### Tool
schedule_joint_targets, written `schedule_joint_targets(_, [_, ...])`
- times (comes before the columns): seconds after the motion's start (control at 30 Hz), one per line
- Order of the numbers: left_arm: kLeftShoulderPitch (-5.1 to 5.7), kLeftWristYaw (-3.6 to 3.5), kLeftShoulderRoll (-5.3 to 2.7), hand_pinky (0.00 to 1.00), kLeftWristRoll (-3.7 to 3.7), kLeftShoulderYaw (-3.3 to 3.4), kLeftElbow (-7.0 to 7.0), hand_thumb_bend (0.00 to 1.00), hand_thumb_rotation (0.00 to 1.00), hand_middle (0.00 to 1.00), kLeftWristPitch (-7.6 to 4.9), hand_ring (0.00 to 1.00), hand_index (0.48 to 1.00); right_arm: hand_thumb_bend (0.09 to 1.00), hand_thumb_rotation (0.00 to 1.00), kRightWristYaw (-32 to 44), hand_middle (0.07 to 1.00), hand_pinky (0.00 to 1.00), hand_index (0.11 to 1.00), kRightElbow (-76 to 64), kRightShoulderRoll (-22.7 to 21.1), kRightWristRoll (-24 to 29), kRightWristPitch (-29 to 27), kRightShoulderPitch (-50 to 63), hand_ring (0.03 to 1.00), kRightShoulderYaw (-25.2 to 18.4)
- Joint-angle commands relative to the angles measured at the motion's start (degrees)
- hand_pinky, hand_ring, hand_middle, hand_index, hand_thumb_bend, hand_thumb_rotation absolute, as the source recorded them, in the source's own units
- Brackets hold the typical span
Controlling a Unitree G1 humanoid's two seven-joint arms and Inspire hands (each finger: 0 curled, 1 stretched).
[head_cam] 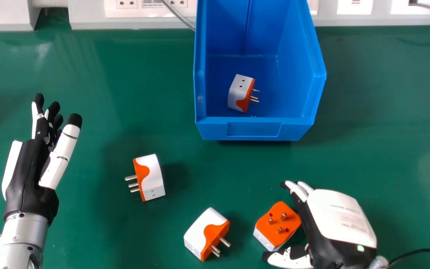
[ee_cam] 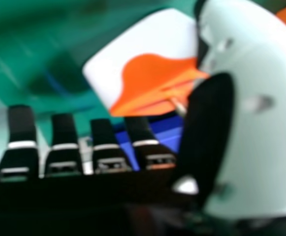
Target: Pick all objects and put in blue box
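My right hand (head_cam: 340, 218): fingers (ee_cam: 103, 142) released, stretched out rather than curled, with the thumb (ee_cam: 261, 123) held apart from them; nothing is clasped.
Pins-up plug adapter (head_cam: 277, 222): on the table (head_cam: 398, 160), in the gap between my right fingers and thumb, its orange face and metal pins upward; I can't tell whether any part of me touches it.
Two-tone plug adapter (head_cam: 205, 233): a little to the left of my right thumb's tip, apart from it, lying with its pins toward that thumb.
Left-hand-side plug adapter (head_cam: 153, 175): well to the left of my right fingertips, between them and my other hand, pins toward the latter.
Blue box (head_cam: 254, 129): on the table, beyond my right fingertips and to their left, open side up.
Boxed plug adapter (head_cam: 239, 91): on the box floor, beyond those same fingertips, pins to the right.
My left hand (head_cam: 28, 175): at the left, fingers extended and relaxed, holding nothing.
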Motion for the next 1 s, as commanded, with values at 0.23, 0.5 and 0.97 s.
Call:
schedule_joint_targets(0.23, [-0.29,-0.15,0.86,1.0,-0.72,0.59,-0.99,0.5,0.73,1.0,-0.35,1.0,1.0,0.538,0.3,4.77,0.906,0.76,0.88,0.25,0.52,-3.09,4.13,-1.33,0.869,1.62])
schedule_joint_targets(0.5, [-0.48,-0.22,0.94,1.0,-1.14,0.51,-0.71,0.52,0.74,1.0,-0.18,1.0,1.0,0.52,0.32,9.26,0.91,0.76,0.883,-1.25,0.56,-4.58,5.55,-2.25,0.864,2.25])
schedule_joint_targets(0.97, [-0.23,0.47,0.54,1.0,-0.86,0.06,-2.88,0.56,0.75,1.0,1.41,1.0,1.0,0.481,0.31,16.9,0.905,0.75,0.871,-0.88,0.82,-5.88,6.84,-5.03,0.857,2.73])
